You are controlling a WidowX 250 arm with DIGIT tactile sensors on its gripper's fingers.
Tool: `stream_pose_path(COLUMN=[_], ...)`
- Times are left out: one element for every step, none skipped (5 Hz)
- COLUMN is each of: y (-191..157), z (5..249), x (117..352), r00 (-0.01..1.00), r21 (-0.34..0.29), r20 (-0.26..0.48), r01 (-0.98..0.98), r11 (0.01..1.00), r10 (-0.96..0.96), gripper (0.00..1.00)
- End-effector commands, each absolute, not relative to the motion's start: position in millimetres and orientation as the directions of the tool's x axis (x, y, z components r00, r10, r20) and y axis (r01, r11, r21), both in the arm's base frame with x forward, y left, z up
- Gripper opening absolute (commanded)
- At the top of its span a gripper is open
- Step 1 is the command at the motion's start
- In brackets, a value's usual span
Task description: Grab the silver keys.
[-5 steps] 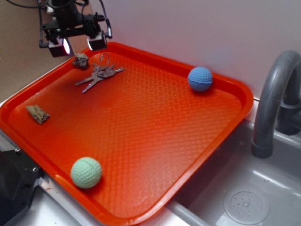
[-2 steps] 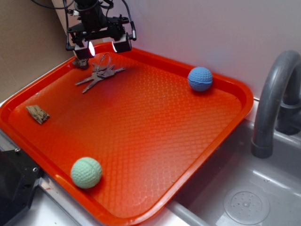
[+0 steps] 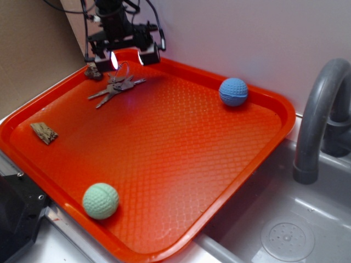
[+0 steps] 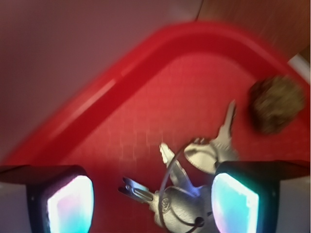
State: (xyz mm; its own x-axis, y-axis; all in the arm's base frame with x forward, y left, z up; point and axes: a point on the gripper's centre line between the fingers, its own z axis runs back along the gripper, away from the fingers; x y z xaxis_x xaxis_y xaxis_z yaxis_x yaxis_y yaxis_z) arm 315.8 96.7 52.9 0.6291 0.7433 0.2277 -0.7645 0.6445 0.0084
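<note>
The silver keys [image 3: 116, 87] lie in the far left corner of the orange tray [image 3: 263, 148], close to its raised rim, with the brown rock [image 3: 92, 71] just beside them. The gripper [image 3: 126, 58] hangs above them, fingers spread apart, apparently not touching. Open tray floor extends rightward. Since the earlier frame, the gripper has shifted right.

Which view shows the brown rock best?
The exterior view: the brown rock sits sharp but partly hidden in the tray's far corner, left of the silver keys. The wrist view shows it larger but motion-blurred, at the right edge above the open gripper.
</note>
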Motion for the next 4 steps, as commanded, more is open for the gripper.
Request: stream_pose_path(y=[103,104,107,108], z=[44,50,51,61], x=[307,307,305,302], r00=[0.655,0.681,0.711,0.759], r21=[0.061,0.056,0.067,0.077], r20=[0.241,0.237,0.213,0.181], r01=[-0.747,-0.721,-0.695,-0.645], r11=[0.662,0.690,0.716,0.760], r10=[0.717,0.693,0.670,0.626], gripper=[0.00,0.00,0.00,0.00])
